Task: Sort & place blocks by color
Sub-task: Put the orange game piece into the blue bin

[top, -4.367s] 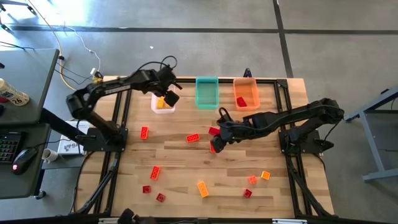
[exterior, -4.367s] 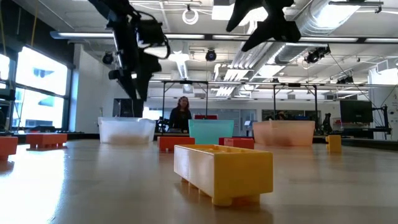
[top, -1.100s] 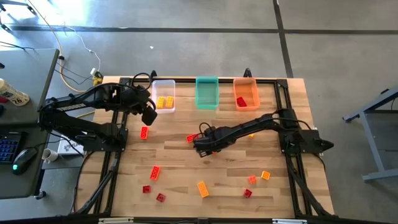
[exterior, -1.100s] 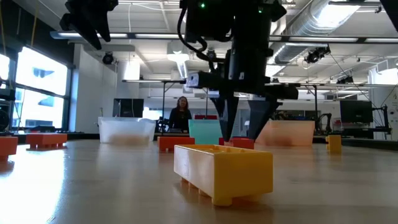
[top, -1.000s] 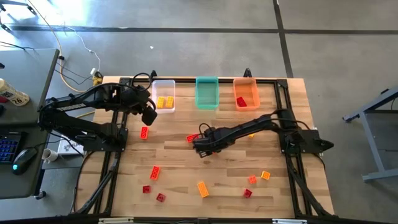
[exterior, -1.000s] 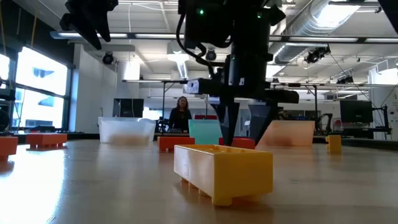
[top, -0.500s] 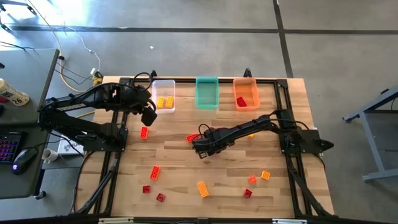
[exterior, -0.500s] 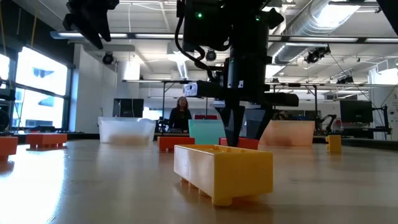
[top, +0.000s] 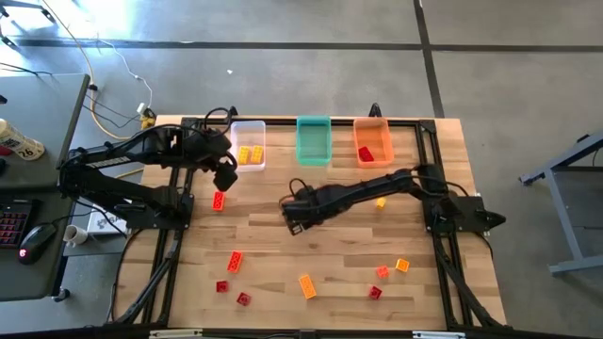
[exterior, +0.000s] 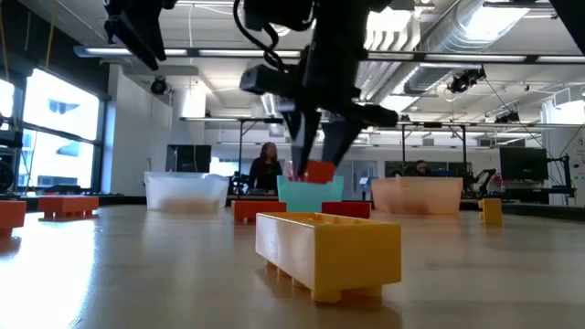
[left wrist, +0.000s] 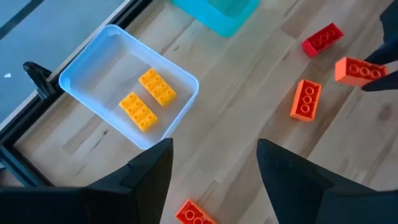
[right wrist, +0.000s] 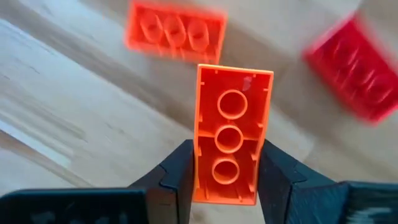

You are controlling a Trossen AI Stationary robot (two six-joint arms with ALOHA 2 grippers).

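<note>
My right gripper [top: 294, 217] is left of the table's middle, shut on an orange brick [right wrist: 230, 134] that hangs above the table in the low view [exterior: 317, 171]. Below it lie another orange brick [right wrist: 175, 32] and a red brick [right wrist: 354, 74]. My left gripper [left wrist: 214, 180] is open and empty, high above the table near the clear bin [top: 247, 151], which holds two yellow bricks [left wrist: 149, 96]. Other red, orange and yellow bricks lie scattered on the near half of the table. My right gripper pinches the orange brick's two long sides [right wrist: 205, 183] between its two fingers, near one end. The brick's hollow underside faces the wrist camera. The fingers [exterior: 302, 137] come from above, pointing down. The brick is lifted clear of the table, a little tilted.
A teal bin [top: 313, 139] and an orange bin [top: 373, 132] holding a red brick [top: 366, 153] stand along the far edge. A yellow brick [top: 381, 201] lies under my right arm. A large yellow brick [exterior: 327, 251] sits close to the low camera. A person stands in the room behind.
My right gripper, down at the table with its fingers around the orange brick, has shut on it, risen and gone a little toward the table's left edge. The orange brick is now lifted clear. The red brick stays on the table.
</note>
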